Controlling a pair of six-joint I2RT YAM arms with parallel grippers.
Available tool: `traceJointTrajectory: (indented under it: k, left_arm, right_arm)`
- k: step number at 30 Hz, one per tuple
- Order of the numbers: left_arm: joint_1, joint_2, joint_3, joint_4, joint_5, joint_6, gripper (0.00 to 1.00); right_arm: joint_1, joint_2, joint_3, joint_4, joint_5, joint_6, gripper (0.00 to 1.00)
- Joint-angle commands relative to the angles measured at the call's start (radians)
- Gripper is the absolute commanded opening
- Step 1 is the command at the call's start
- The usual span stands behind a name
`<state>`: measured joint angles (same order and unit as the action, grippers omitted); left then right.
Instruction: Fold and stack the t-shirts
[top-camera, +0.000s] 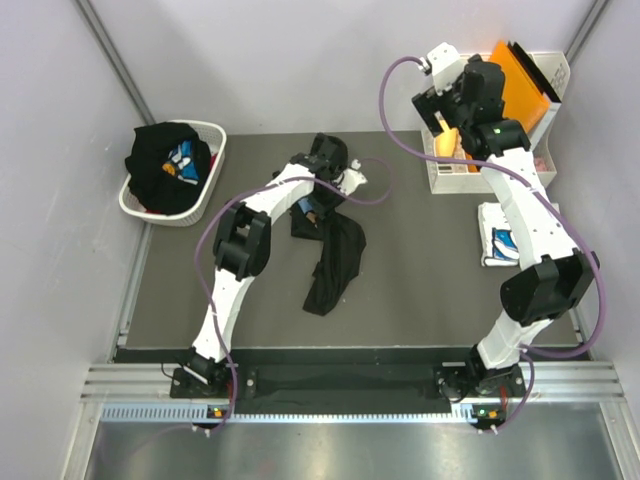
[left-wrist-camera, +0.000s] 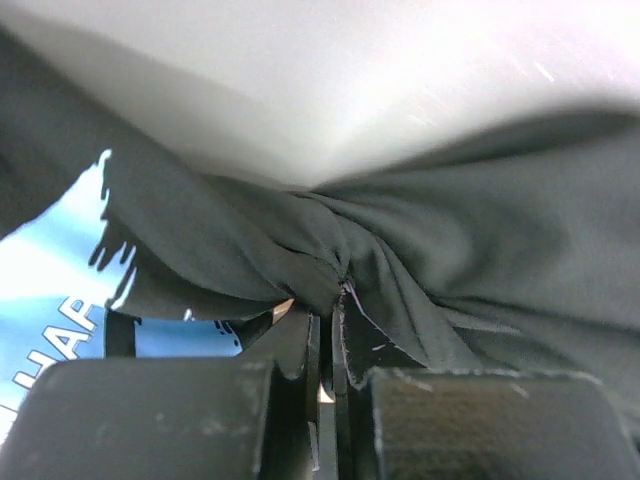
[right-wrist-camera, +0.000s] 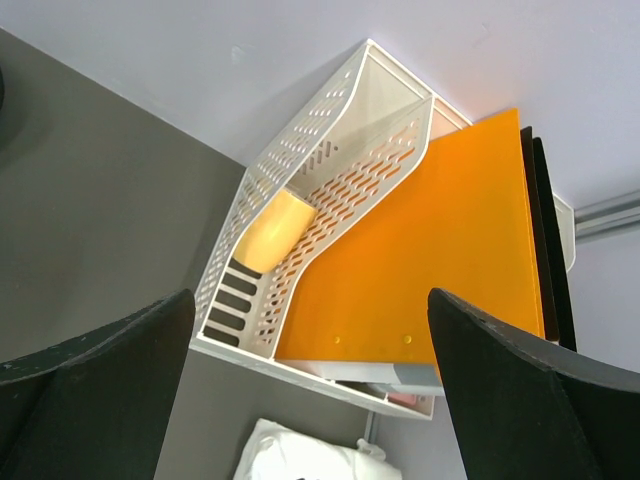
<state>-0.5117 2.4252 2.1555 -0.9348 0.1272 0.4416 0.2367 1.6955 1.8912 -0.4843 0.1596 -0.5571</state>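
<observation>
1. A black t-shirt (top-camera: 335, 262) lies crumpled mid-table, trailing toward the near edge, with its upper end bunched at the left gripper (left-wrist-camera: 328, 320).
2. That gripper is clamped on a fold of the shirt. In the wrist view the cloth puckers into pleats between the fingers, and blue print shows at the left.
3. The left arm rises from its base, bends at a raised elbow, and slants rightward toward the table's far middle.
4. More black tees (top-camera: 160, 160) fill the white laundry basket (top-camera: 205, 200) at far left. A folded white tee (top-camera: 500, 240) lies at right.
5. The right arm stands tall with its elbow out to the right. The right gripper (right-wrist-camera: 310, 300) is spread wide and holds nothing, above the file tray (right-wrist-camera: 300, 170) with the orange folder (right-wrist-camera: 430, 250).
</observation>
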Motion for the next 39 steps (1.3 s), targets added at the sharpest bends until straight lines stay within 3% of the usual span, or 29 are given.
traceJointTrajectory:
  k: [1, 5, 13, 18, 19, 21, 24, 25, 26, 35, 39]
  left_arm:
    - [-0.074, -0.115, -0.176, -0.016, 0.045, 0.313, 0.00]
    - [-0.116, -0.190, -0.250, 0.010, 0.067, 0.466, 0.00]
    - [-0.235, -0.201, -0.045, -0.137, 0.245, 0.520, 0.00]
    - [-0.287, -0.251, -0.100, -0.147, 0.212, 0.533, 0.00]
    - [-0.287, -0.259, -0.112, -0.147, 0.197, 0.525, 0.22]
    - [-0.287, -0.284, -0.149, -0.157, 0.137, 0.520, 0.51]
    - [-0.278, -0.333, -0.235, -0.131, 0.079, 0.511, 0.71]
    - [-0.275, -0.347, -0.258, -0.116, 0.066, 0.506, 0.85]
    - [-0.271, -0.369, -0.290, -0.102, 0.058, 0.502, 0.93]
    - [-0.157, -0.457, -0.247, -0.056, -0.060, 0.336, 0.94]
    - [-0.091, -0.532, -0.311, -0.032, -0.093, 0.269, 0.94]
  right_arm:
    - [-0.014, -0.043, 0.009, 0.041, -0.014, 0.008, 1.00]
    - [-0.016, -0.042, 0.005, 0.036, -0.014, 0.013, 1.00]
    - [-0.016, -0.034, -0.010, 0.027, -0.034, 0.029, 1.00]
    - [-0.016, -0.019, -0.012, 0.016, -0.054, 0.054, 0.99]
    - [-0.014, -0.017, -0.011, 0.018, -0.052, 0.054, 1.00]
    - [-0.016, -0.010, -0.011, 0.030, -0.048, 0.057, 1.00]
    - [-0.016, 0.013, 0.017, 0.027, -0.045, 0.071, 1.00]
    - [-0.016, 0.027, 0.035, 0.026, -0.037, 0.077, 1.00]
    - [-0.016, 0.032, 0.045, 0.023, -0.035, 0.085, 1.00]
    - [-0.016, 0.114, 0.065, 0.001, -0.048, 0.152, 1.00]
    - [-0.016, 0.225, 0.121, -0.082, -0.103, 0.195, 1.00]
